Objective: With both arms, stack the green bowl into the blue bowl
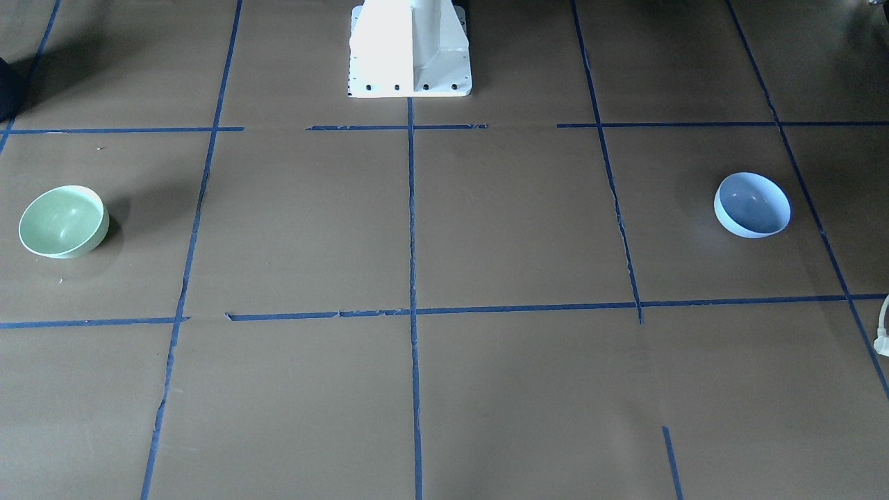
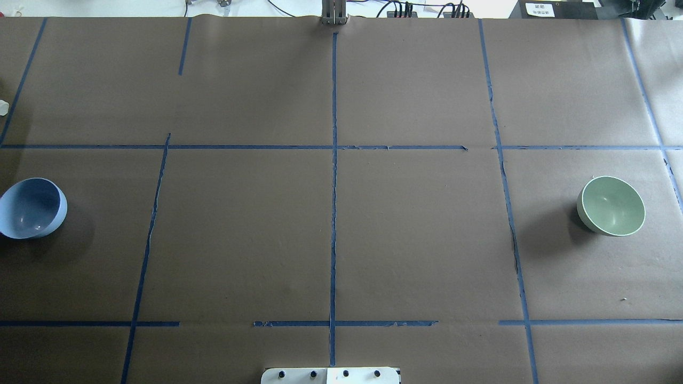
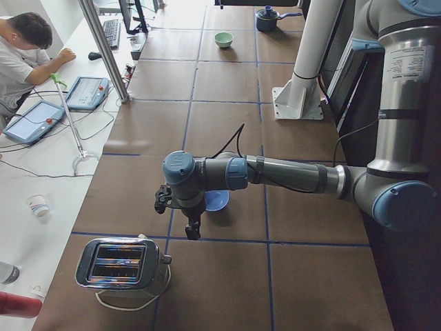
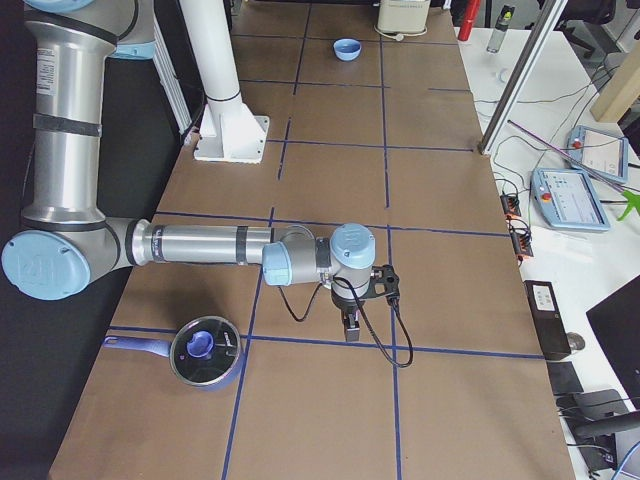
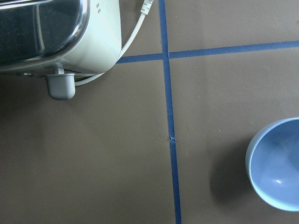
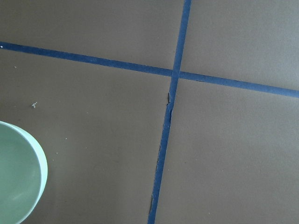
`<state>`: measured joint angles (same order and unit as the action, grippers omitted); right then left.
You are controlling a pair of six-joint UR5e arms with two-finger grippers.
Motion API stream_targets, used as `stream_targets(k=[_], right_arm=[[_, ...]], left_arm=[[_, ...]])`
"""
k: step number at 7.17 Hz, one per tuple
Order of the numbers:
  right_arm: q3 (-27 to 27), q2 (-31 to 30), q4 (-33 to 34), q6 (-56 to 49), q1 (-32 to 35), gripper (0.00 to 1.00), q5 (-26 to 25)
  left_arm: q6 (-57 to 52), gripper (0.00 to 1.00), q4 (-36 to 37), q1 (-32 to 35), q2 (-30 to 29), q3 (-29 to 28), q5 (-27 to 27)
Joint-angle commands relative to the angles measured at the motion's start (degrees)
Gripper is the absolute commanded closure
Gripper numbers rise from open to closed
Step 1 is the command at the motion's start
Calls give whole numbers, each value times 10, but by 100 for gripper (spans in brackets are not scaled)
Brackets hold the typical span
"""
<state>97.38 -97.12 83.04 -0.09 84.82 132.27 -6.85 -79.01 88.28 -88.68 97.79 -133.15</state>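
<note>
The green bowl (image 1: 62, 221) stands upright and empty near the table's end on my right (image 2: 612, 206); it also shows in the right wrist view (image 6: 16, 184) and far off in the exterior left view (image 3: 223, 39). The blue bowl (image 1: 752, 205) stands upright and empty near the opposite end (image 2: 32, 208), and shows in the left wrist view (image 5: 278, 170). My left gripper (image 3: 192, 232) hangs beside the blue bowl (image 3: 217, 201). My right gripper (image 4: 351, 328) points down at the table. Both show only in side views, so I cannot tell if they are open or shut.
A chrome toaster (image 3: 120, 263) with a white cord stands close to the left gripper (image 5: 51, 32). A blue lidded pot (image 4: 205, 352) sits near the right arm. The white pedestal (image 1: 410, 48) stands midway along the table's edge. An operator (image 3: 27, 55) sits beside the table.
</note>
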Motion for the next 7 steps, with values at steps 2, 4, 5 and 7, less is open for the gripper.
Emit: stream_targets(k=[2, 4, 5, 7], right_arm=[[0, 1, -1, 0, -9, 0, 0], [2, 1, -1, 0, -11, 0, 0], [1, 4, -1, 0, -20, 0, 3], [-1, 19, 0, 1, -29, 0, 4]], left_arm=[[1, 0, 0, -16, -1, 2, 0], [5, 0, 0, -32, -6, 3, 3], [6, 0, -13, -32, -27, 2, 4], [6, 0, -107, -33, -39, -8, 5]])
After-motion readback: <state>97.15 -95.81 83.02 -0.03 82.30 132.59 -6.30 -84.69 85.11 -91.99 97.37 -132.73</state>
